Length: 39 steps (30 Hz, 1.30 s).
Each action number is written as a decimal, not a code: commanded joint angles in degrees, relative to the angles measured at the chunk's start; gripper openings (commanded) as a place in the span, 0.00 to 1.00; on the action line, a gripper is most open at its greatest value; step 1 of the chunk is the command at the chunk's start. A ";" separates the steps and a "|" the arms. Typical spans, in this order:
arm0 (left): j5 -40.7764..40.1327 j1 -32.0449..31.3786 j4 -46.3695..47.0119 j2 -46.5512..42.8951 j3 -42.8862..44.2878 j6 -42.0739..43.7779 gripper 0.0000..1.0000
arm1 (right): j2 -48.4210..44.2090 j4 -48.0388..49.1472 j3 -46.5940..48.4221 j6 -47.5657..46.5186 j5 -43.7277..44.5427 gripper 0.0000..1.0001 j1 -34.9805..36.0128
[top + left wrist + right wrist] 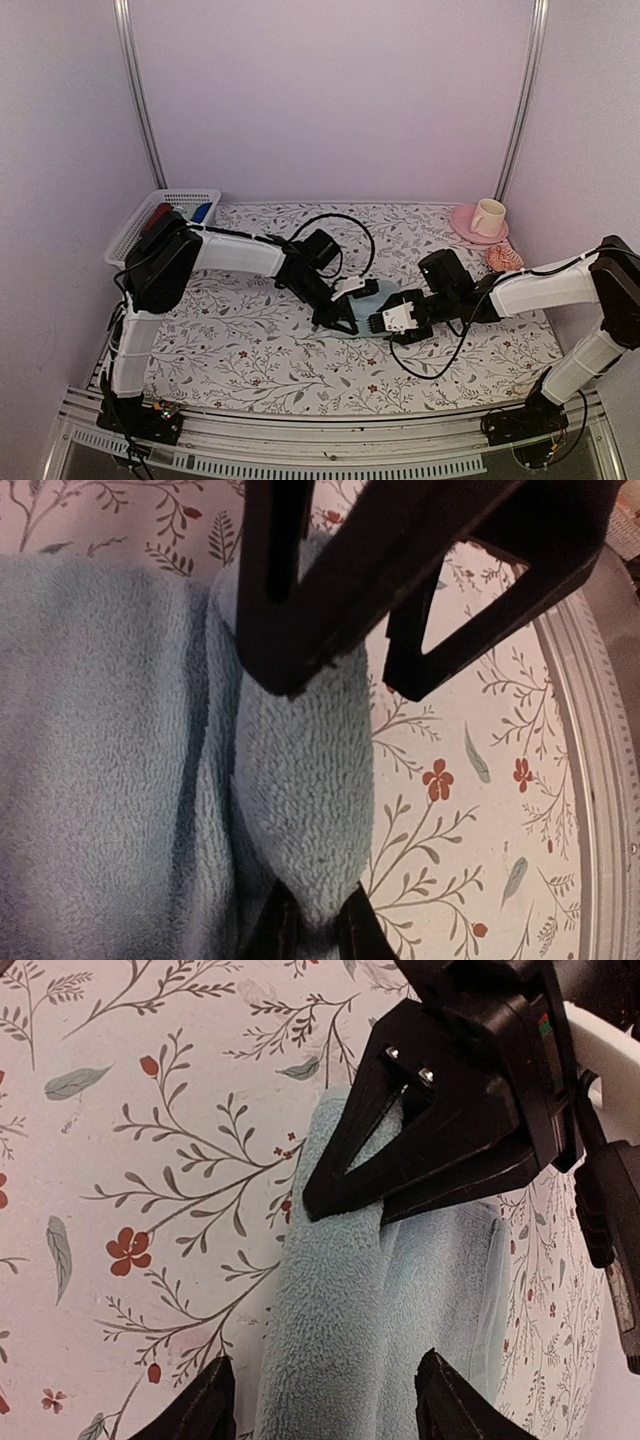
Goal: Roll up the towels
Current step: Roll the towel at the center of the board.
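The pale blue towel (pixel 378 297) lies mid-table, its near edge turned over into a fat roll (pixel 300 780). My left gripper (pixel 318 932) is shut on one end of that roll, the terry squeezed between its fingertips; from above it sits at the towel's left side (pixel 340 320). My right gripper (pixel 325 1405) comes in from the opposite end (pixel 380 322). It is open, with its fingers (pixel 205 1405) standing either side of the roll (pixel 330 1330) and a gap beside the roll. A pink patterned bowl sits at the far right.
A cup (pixel 488 216) stands on a pink plate (pixel 462 225) at the back right, next to the pink bowl. A white basket (pixel 135 230) with red and blue rolls sits at the back left. A metal rail (pixel 600 780) runs along the table's edge.
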 commanded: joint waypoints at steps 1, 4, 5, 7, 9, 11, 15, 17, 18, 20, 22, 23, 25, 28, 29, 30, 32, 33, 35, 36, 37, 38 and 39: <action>0.31 1.05 -3.28 3.03 0.57 -1.29 0.04 | 2.01 2.72 -0.68 0.89 3.86 0.59 1.33; 0.44 1.42 -3.45 3.46 0.79 -1.57 0.04 | 2.45 2.98 -0.69 1.02 4.36 0.56 1.69; 0.57 1.61 -3.47 3.53 0.77 -1.61 0.04 | 2.64 2.96 -0.65 1.03 4.60 0.54 1.84; 0.84 1.72 -3.47 3.61 0.60 -1.67 0.04 | 3.02 3.00 -0.58 1.12 5.00 0.52 1.92; 0.88 1.87 -3.47 3.81 0.73 -1.73 0.04 | 3.65 3.07 -0.46 1.04 5.40 0.51 1.99; 1.31 1.98 -3.52 3.91 0.76 -1.70 0.04 | 4.61 2.95 -0.03 1.31 6.34 0.49 2.09; 1.64 2.25 -3.30 3.88 0.76 -1.80 0.06 | 5.83 2.61 0.58 1.76 7.09 0.42 2.22; 1.83 2.41 -3.30 3.87 0.89 -1.84 0.08 | 6.24 2.23 1.10 2.11 7.47 0.33 2.20; 1.85 2.40 -3.30 3.91 0.97 -1.89 0.10 | 6.43 2.10 1.30 2.31 7.58 0.30 2.29; 1.86 2.52 -3.30 3.93 1.11 -1.93 0.14 | 6.85 1.65 1.61 2.43 7.73 0.24 2.28; 1.53 2.53 -3.30 3.37 0.90 -1.51 0.28 | 7.32 0.74 2.16 2.52 7.62 0.20 2.28; 1.09 2.59 -3.06 2.76 0.51 -0.72 0.33 | 7.55 0.07 2.46 2.52 7.43 0.16 2.28; -1.02 2.53 -0.03 -0.17 -2.20 -0.64 0.42 | 7.93 -0.93 2.92 2.68 7.05 0.13 2.23; -4.84 2.56 6.16 -5.98 -8.00 -0.90 0.54 | 8.26 -3.15 3.59 2.77 5.14 0.11 2.17; -5.91 2.54 8.22 -7.97 -9.76 -1.00 0.57 | 8.44 -3.90 3.91 2.82 4.53 0.11 2.11; -7.12 2.55 10.24 -9.88 -11.60 -1.16 0.60 | 8.74 -4.58 4.38 3.00 4.04 0.11 2.00; -9.96 2.47 14.62 -13.56 -15.84 -1.78 0.64 | 9.32 -6.53 5.35 3.38 2.65 0.10 1.57; -11.19 2.44 17.32 -15.50 -18.12 -1.99 0.65 | 9.57 -7.67 5.99 3.54 1.42 0.10 1.16; -13.20 2.34 23.19 -20.30 -22.74 -1.98 0.66 | 9.96 -10.19 7.17 3.94 -1.48 0.10 -0.17; -14.10 2.15 26.16 -22.02 -25.03 -1.71 0.66 | 10.22 -12.05 7.90 4.00 -3.31 0.10 -0.87; -14.62 1.91 28.68 -23.44 -26.89 -1.04 0.66 | 10.65 -13.78 8.73 4.01 -4.71 0.10 -1.55; -15.32 1.62 31.55 -24.96 -28.67 -0.37 0.66 | 11.06 -15.25 9.66 4.26 -6.18 0.10 -2.19; -16.23 1.14 33.18 -25.71 -30.18 0.58 0.66 | 11.59 -16.97 10.65 4.38 -7.73 0.10 -2.84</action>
